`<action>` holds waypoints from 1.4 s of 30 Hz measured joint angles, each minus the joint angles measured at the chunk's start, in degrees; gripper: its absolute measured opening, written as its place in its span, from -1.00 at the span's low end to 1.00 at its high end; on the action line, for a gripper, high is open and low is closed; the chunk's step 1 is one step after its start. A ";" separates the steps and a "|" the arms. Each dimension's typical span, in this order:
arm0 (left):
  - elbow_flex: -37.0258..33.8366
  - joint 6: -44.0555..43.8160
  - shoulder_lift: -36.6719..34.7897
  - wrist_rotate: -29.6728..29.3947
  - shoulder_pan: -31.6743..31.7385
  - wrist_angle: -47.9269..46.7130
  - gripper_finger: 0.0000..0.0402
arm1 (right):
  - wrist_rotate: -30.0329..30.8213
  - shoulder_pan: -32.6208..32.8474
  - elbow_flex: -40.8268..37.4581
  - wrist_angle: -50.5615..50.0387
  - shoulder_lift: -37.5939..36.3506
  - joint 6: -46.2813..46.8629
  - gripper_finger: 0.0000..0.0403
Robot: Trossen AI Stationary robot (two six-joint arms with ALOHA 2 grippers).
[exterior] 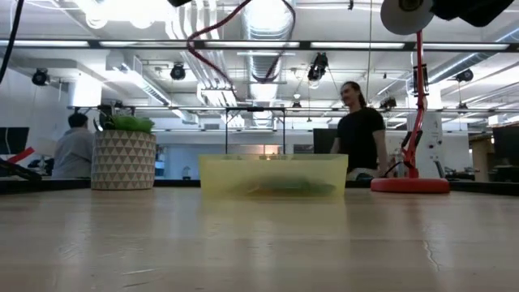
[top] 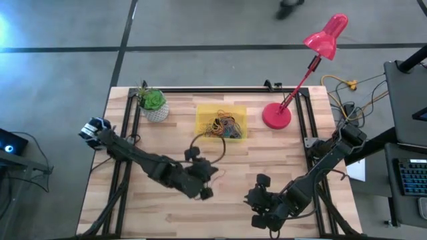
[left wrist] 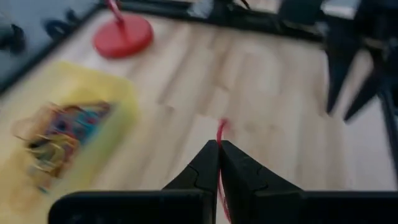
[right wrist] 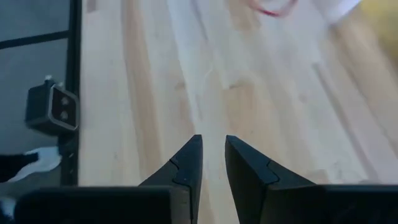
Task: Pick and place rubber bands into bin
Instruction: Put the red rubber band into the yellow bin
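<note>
The yellow translucent bin point(top: 221, 110) stands at the table's far middle with a tangle of coloured rubber bands point(top: 224, 127) in it; the low view shows the bin point(exterior: 273, 170) too. My left gripper point(top: 212, 172) hovers above the table, nearer than the bin, shut on a red rubber band point(left wrist: 221, 129). In the left wrist view the bin point(left wrist: 118, 102) lies ahead of this gripper point(left wrist: 218, 146), off to one side. My right gripper point(top: 251, 198) waits near the table's front right; in its wrist view it point(right wrist: 213, 140) stands a little open with nothing between its fingers. My left gripper pinches the red rubber band between its two fingers. A short piece of the band point(left wrist: 221, 132) sticks out past the fingertips, and a thin red strand point(left wrist: 221, 198) runs back along the seam between them. The band is lifted clear of the wood.
A white plant pot point(top: 155, 107) stands left of the bin and a red desk lamp's base point(top: 277, 115) right of it. A thin black cable loop point(top: 208, 143) hangs by the left arm. Black frame rails point(top: 131, 127) edge the table. People point(exterior: 357, 138) are in the room behind.
</note>
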 joint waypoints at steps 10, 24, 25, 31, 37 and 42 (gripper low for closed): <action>0.02 10.90 -2.50 -0.89 10.04 -0.05 -1.00 | 7.77 -0.67 0.00 0.05 0.00 -2.88 -0.72; -1.32 31.09 -2.55 12.73 30.91 1.97 -1.00 | 7.77 -2.45 0.17 0.35 0.00 3.88 -0.72; -1.50 31.61 -2.55 14.15 32.32 2.28 -1.00 | 7.77 -2.69 0.17 0.37 0.00 4.52 -0.72; -5.34 32.93 -2.55 21.67 39.09 7.97 -1.00 | 7.77 -4.72 0.22 0.47 0.00 7.91 -0.72; -8.92 36.59 -2.57 24.06 41.91 10.73 -1.00 | 7.77 -6.98 0.22 0.95 0.00 9.20 -0.72; -10.62 37.24 -2.55 26.66 43.79 12.21 -1.00 | 7.75 -8.66 0.22 3.95 0.00 6.74 -0.72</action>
